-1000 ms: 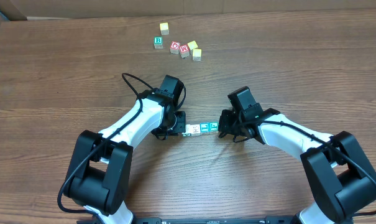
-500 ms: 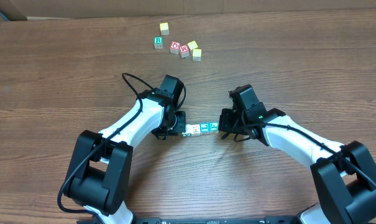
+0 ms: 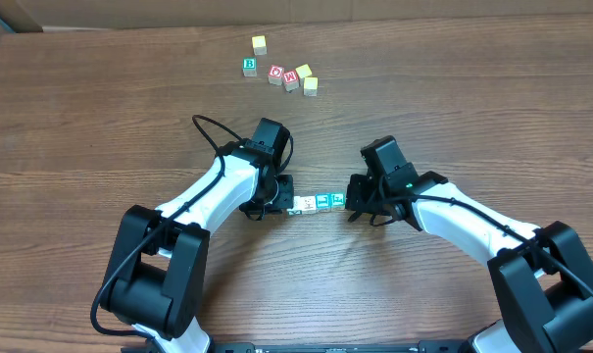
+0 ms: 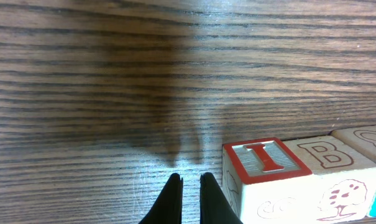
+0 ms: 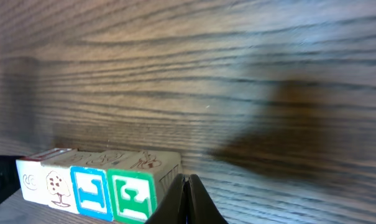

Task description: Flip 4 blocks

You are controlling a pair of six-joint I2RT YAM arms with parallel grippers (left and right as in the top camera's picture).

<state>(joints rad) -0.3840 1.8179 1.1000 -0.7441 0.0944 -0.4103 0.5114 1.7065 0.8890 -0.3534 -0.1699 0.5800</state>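
1. blocks (image 3: pixel 317 202) lined up at counter (image 3: pixel 80 147) middle, between left tool (image 3: pixel 279 205) and right tool (image 3: pixel 353 207).
2. Both tools pressed together, holding nothing.
3. Probably light, hard, smooth; best pinched on flat sides.

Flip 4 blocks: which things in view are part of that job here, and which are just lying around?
In the job: row of four blocks; left gripper, shut, at one end; right gripper, shut, at the other.
Lying about: cluster of loose blocks, well beyond the row.
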